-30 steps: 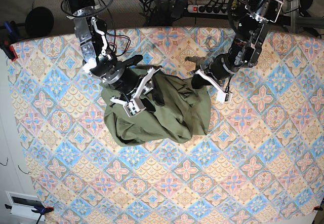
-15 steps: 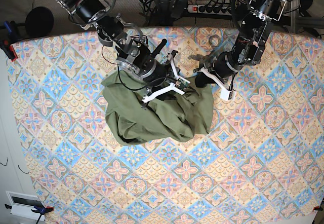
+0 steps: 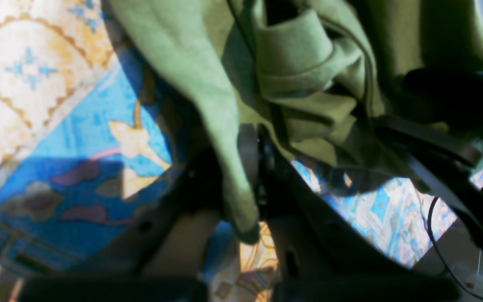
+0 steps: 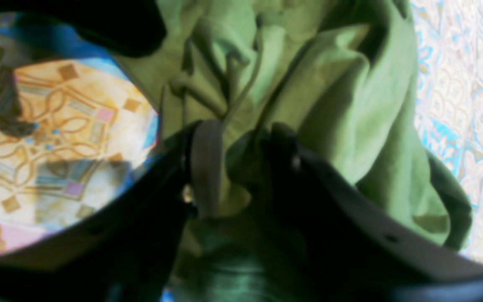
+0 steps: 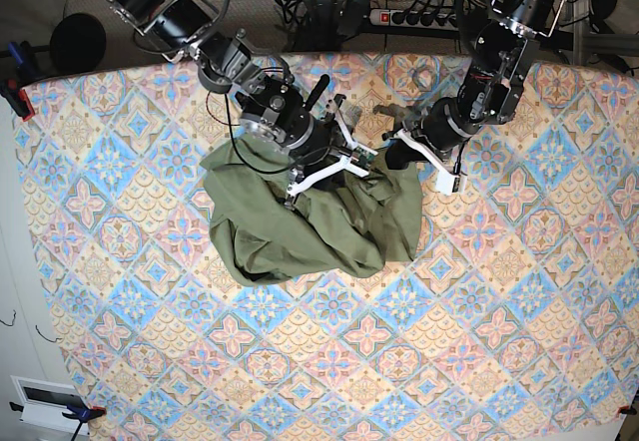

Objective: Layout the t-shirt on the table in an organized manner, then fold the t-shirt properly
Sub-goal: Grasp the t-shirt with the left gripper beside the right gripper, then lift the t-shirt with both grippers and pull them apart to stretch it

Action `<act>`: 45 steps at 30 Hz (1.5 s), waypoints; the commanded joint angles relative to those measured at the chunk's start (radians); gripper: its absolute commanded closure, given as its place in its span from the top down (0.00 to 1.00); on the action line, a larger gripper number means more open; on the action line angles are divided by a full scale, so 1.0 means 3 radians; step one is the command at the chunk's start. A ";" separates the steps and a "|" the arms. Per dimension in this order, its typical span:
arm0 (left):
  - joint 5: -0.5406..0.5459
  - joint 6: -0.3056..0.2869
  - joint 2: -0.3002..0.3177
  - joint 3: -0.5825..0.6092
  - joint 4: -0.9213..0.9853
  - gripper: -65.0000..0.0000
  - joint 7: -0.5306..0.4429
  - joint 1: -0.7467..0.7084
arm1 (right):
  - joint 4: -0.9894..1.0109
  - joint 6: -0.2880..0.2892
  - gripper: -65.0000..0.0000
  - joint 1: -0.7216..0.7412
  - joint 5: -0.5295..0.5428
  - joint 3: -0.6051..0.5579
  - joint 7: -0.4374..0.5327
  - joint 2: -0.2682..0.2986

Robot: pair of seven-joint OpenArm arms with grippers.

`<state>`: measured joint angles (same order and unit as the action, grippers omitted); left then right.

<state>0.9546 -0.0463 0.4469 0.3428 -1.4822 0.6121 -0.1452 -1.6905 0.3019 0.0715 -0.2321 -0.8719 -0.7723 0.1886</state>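
The olive-green t-shirt [image 5: 310, 217] lies crumpled in a heap on the patterned table [image 5: 449, 341], left of centre. My right gripper [image 5: 334, 162] is over the heap's upper edge; in its wrist view the fingers of the right gripper [image 4: 243, 167] are part open above the t-shirt, with nothing held between them. My left gripper [image 5: 394, 157] is at the shirt's upper right corner. Its wrist view shows the left gripper [image 3: 254, 167] shut on a thin fold of t-shirt [image 3: 308, 63] that hangs above the table [image 3: 57, 126]. The two grippers are close together.
A power strip [image 5: 409, 17] and loose cables lie beyond the table's far edge. A clamp [image 5: 15, 92] grips the far left corner, and a white box [image 5: 45, 401] sits off the near left corner. Patterned cloth [image 4: 57, 126] surrounds the heap.
My right gripper has swung from the shirt's left part to its upper middle, toward the left gripper. The left gripper has barely moved.
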 commanded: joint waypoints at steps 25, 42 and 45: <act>-0.0070 0.0070 0.0093 -0.0005 -0.0008 0.00 0.0141 -0.0005 | -0.0147 -0.0037 0.01 0.0127 -0.0001 0.0244 0.0066 0.0008; -0.0684 0.0070 0.0293 -0.0398 -0.0110 0.00 0.0146 -0.0076 | -0.0715 -0.0022 0.00 -0.0420 0.0019 0.1518 0.0265 0.0796; -0.0852 0.0070 0.0298 -0.0526 -0.0171 0.00 0.0156 -0.0138 | -0.0715 -0.0017 0.00 -0.0568 0.0019 0.1850 0.0393 0.0888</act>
<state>0.7132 -0.0395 0.5205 0.1921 -1.5253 0.6434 -0.1841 -1.8851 0.3080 -0.1150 -0.2222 -0.3252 -0.6788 0.4446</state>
